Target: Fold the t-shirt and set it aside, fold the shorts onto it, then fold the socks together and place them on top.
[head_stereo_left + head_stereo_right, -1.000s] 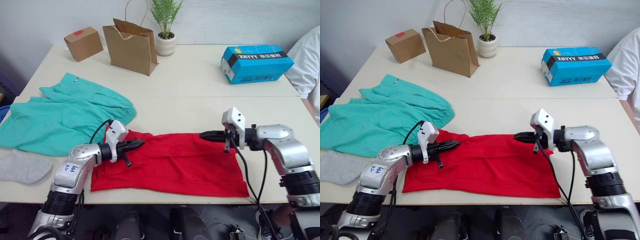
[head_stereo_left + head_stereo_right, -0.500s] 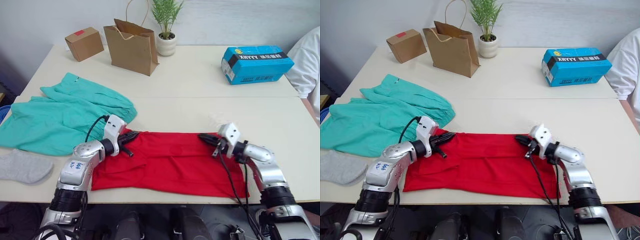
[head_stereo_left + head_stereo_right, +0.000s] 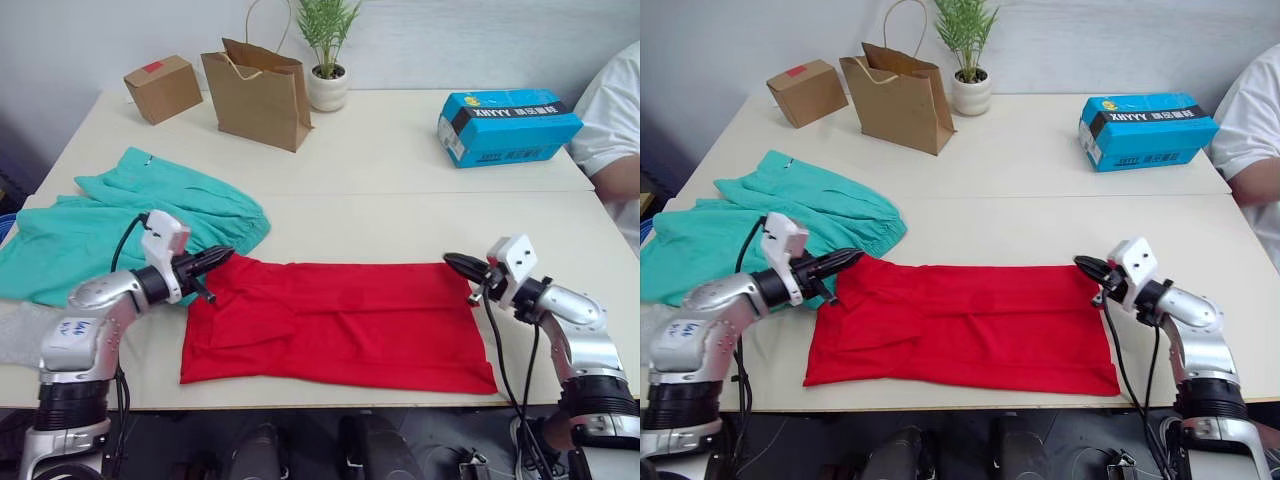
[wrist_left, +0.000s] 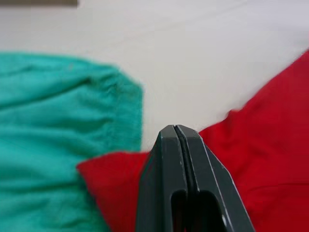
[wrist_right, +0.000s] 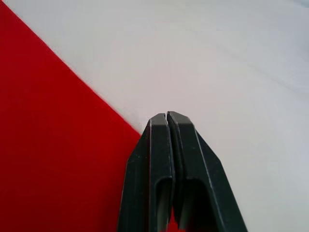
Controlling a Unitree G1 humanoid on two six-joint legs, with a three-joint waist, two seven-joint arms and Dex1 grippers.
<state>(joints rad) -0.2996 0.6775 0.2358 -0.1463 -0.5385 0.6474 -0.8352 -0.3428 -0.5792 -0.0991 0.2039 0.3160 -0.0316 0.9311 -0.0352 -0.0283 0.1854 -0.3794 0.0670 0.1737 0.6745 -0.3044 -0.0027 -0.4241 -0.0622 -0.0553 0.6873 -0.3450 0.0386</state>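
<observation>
The red t-shirt (image 3: 340, 325) lies flat as a long folded rectangle along the table's front edge. My left gripper (image 3: 224, 256) is shut, its tip at the shirt's far left corner, beside the teal shorts (image 3: 130, 225). In the left wrist view the fingers (image 4: 164, 145) are pressed together above red cloth, with none seen between them. My right gripper (image 3: 450, 262) is shut at the far right corner, and in its wrist view the fingertips (image 5: 159, 125) sit right on the cloth's edge. A grey sock (image 3: 18, 335) peeks out at the left, partly behind my left arm.
Along the back of the table (image 3: 400, 210) stand a cardboard box (image 3: 163, 87), a brown paper bag (image 3: 258, 95), a potted plant (image 3: 326, 88) and a blue box (image 3: 508, 125). A person's white sleeve (image 3: 615, 120) shows at the right edge.
Both grippers have moved apart along the t-shirt's far edge, from near its middle out to the two far corners. The shirt lies about as wide and flat as before.
</observation>
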